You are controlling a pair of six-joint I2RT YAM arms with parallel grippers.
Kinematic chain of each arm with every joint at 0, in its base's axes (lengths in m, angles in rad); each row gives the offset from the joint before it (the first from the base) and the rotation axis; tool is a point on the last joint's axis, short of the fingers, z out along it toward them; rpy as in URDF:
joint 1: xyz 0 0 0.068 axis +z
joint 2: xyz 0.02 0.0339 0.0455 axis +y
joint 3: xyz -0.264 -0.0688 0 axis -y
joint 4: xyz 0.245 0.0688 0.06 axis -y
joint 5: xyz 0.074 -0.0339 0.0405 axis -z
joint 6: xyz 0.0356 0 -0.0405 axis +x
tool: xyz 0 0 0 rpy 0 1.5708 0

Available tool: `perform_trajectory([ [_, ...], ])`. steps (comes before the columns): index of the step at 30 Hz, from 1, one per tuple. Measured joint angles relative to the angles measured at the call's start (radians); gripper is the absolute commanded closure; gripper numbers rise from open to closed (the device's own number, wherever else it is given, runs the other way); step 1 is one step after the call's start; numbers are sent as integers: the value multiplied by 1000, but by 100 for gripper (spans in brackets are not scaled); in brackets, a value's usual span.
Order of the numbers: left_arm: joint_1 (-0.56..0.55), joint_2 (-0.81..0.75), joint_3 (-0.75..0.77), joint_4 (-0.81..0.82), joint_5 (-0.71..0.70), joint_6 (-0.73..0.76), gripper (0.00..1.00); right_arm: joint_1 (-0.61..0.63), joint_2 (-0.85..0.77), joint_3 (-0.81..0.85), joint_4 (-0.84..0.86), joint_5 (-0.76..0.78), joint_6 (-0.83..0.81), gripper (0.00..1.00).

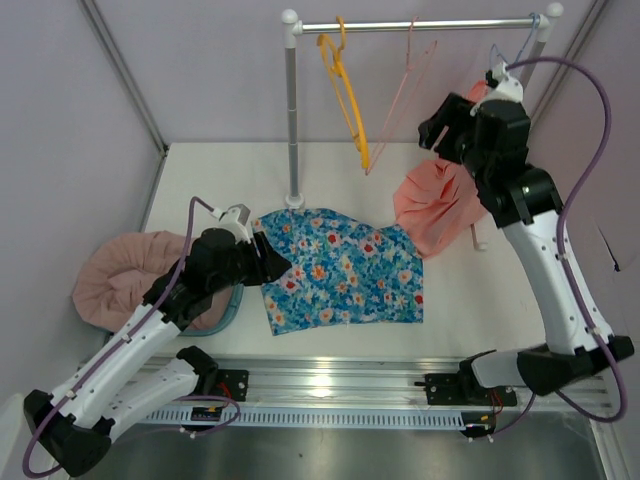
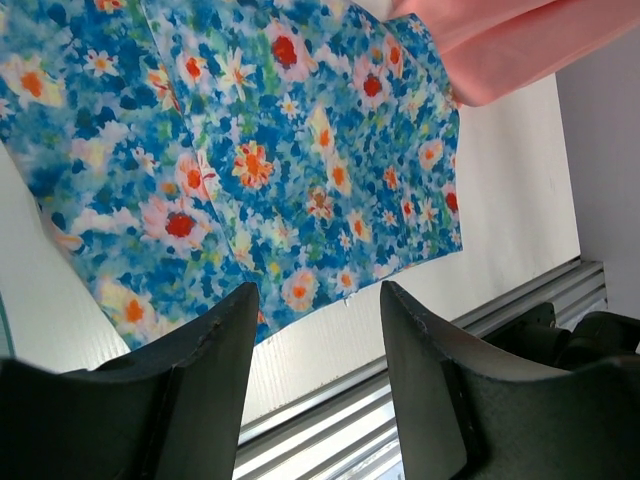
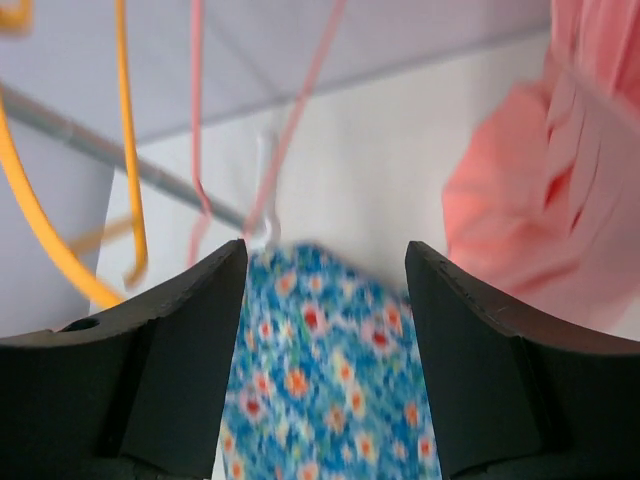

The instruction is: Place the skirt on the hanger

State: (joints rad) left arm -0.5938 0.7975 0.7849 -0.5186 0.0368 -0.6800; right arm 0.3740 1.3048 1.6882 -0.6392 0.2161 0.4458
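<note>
The blue floral skirt (image 1: 340,270) lies spread flat on the white table, near the front. My left gripper (image 1: 283,265) is at the skirt's left edge, well above the table. In the left wrist view its jaws (image 2: 320,300) stand open and bare, with the skirt (image 2: 280,150) beyond them. An orange hanger (image 1: 345,95) and a thin pink hanger (image 1: 405,85) hang on the rail (image 1: 420,24). My right gripper (image 1: 432,135) is raised beside the pink hanger, open (image 3: 327,250) and holding nothing, with the skirt (image 3: 320,370) far below it.
A salmon pink garment (image 1: 435,205) hangs at the skirt's right. A dusty pink cloth (image 1: 115,275) sits at the left edge by a blue-rimmed ring (image 1: 232,308). The rail's grey post (image 1: 292,130) stands just behind the skirt. A metal track (image 1: 330,385) runs along the front.
</note>
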Motion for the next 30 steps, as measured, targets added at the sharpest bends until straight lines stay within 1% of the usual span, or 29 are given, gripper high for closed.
perform_trajectory([
  [2,0,0,4,-10,1,8,42,-23,89,119,23,-5,-29,29],
  [9,0,-6,13,-18,14,34,42,-74,356,410,67,-34,-105,28],
  [13,0,-6,13,-17,24,43,42,-80,472,532,81,-48,-143,27],
  [16,0,-5,13,-17,31,52,42,-79,517,577,82,-49,-168,27],
  [22,0,-6,12,-15,50,60,42,-71,511,560,108,-18,-189,29],
  [27,0,-6,-9,-5,60,61,42,-68,418,400,156,39,-186,30],
  [30,0,-6,-23,-3,70,61,42,-68,352,302,192,53,-185,33],
])
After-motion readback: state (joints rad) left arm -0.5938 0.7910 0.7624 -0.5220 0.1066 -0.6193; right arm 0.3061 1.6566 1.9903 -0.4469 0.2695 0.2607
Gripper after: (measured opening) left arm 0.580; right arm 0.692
